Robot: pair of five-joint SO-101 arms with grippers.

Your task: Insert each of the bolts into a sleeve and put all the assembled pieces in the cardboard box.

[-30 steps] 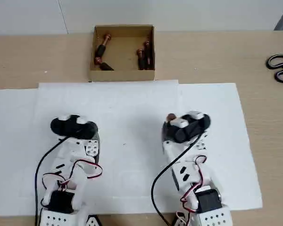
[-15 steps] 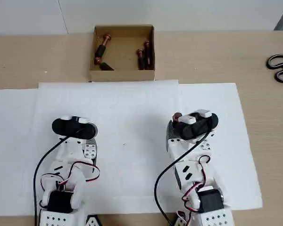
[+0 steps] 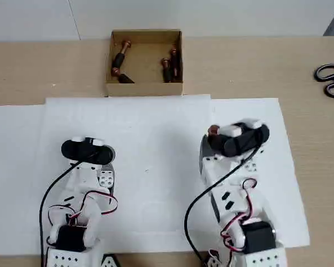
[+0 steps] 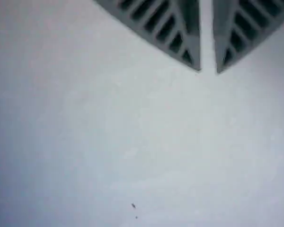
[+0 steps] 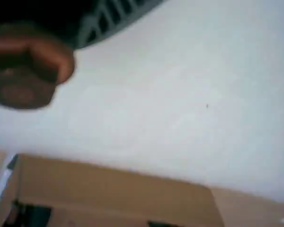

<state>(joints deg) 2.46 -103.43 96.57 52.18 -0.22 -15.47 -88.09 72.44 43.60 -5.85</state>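
Note:
The cardboard box (image 3: 108, 61) stands at the table's far side, and several copper-and-black assembled pieces (image 3: 120, 58) lie in it. Over the right half of the white paper, my right gripper (image 3: 215, 137) is shut on a bolt (image 3: 213, 130) whose copper end pokes out. In the right wrist view the bolt (image 5: 27, 75) looms close and blurred beside a grey finger (image 5: 114, 15), with the box (image 5: 114, 188) farther off. My left gripper (image 4: 207, 70) is shut and empty just above the paper. The left arm (image 3: 87, 151) stands over the paper's left half.
A white paper sheet (image 3: 156, 128) covers the table's middle and front. Black-handled scissors (image 3: 330, 78) lie at the far right edge. Bare wooden table (image 3: 250, 61) flanks the box on both sides.
My right arm has swung to the right and a little farther from the front edge, carrying the bolt. The left arm drew back slightly early on and has since stayed put.

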